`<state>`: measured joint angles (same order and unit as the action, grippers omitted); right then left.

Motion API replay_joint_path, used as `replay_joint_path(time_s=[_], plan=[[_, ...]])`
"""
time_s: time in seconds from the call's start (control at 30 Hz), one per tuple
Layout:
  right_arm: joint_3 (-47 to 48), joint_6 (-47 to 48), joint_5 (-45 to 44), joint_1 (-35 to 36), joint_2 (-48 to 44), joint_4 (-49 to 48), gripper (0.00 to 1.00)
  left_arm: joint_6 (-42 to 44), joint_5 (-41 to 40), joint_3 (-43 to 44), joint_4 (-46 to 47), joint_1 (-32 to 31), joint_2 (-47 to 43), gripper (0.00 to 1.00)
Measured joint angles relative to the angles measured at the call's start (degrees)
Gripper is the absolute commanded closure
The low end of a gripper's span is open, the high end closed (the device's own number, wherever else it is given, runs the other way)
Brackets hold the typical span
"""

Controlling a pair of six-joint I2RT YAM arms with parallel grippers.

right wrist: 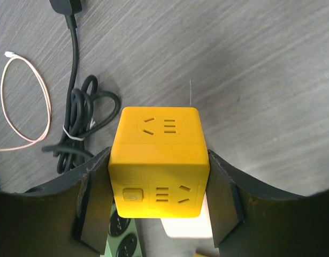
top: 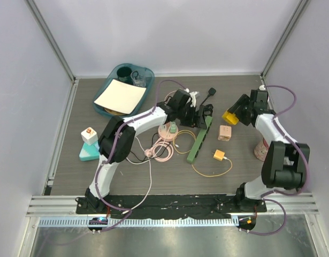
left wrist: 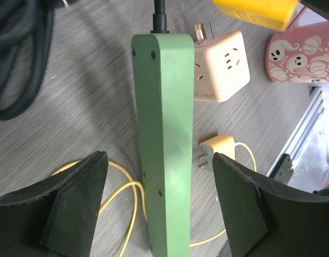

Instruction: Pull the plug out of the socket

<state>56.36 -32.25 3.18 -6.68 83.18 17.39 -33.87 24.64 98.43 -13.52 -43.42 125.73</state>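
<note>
Yellow cube plug [right wrist: 159, 160] clamped betw. R gripper [right wrist: 159, 206] fingers

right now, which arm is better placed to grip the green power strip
Left. Its open hand hangs right over the green power strip, one finger on each side, so it only needs to reach down and close. The right hand is off to the side, shut on the yellow cube socket.

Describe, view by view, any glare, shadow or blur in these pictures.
Top external: even light, glare on the metal sill. Left wrist: green power strip casts a soft shadow leftward; black cables blurred. Right wrist: yellow cube socket sharp.
</note>
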Motion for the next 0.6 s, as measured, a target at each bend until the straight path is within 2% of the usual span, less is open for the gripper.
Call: replay_joint_path(time_s=[0.07, 0.2, 0.47, 0.5, 0.57, 0.6], plan=[[2.3, 0.0, 1.5, -0.8, 4.3, -1.2, 0.96, 1.6, -1.9, 0.6, -2.8, 0.2, -1.8, 0.1], [6.1, 0.2, 4.2, -2.4, 9.9, -2.8, 0.89, 5.6, -6.8, 0.9, -8.2, 0.5, -8.1, 0.08], [9.4, 0.7, 7.3, -5.0, 16.6, -4.5, 0.52, 10.2, -20.1, -2.2, -15.5, 0.8, -23.3, 0.07], [9.4, 0.8, 7.3, -5.0, 16.7, -4.3, 0.45, 10.4, -22.2, -3.0, -16.5, 0.9, -25.1, 0.07], [9.4, 1.0, 7.3, -5.0, 16.7, -3.7, 0.39, 10.3, -26.1, -3.7, -19.0, 1.2, -27.2, 0.1], [9.7, 1.2, 7.2, -5.0, 16.7, -3.0, 0.3, 10.1, -27.8, -4.1, -20.2, 1.7, -27.9, 0.11]])
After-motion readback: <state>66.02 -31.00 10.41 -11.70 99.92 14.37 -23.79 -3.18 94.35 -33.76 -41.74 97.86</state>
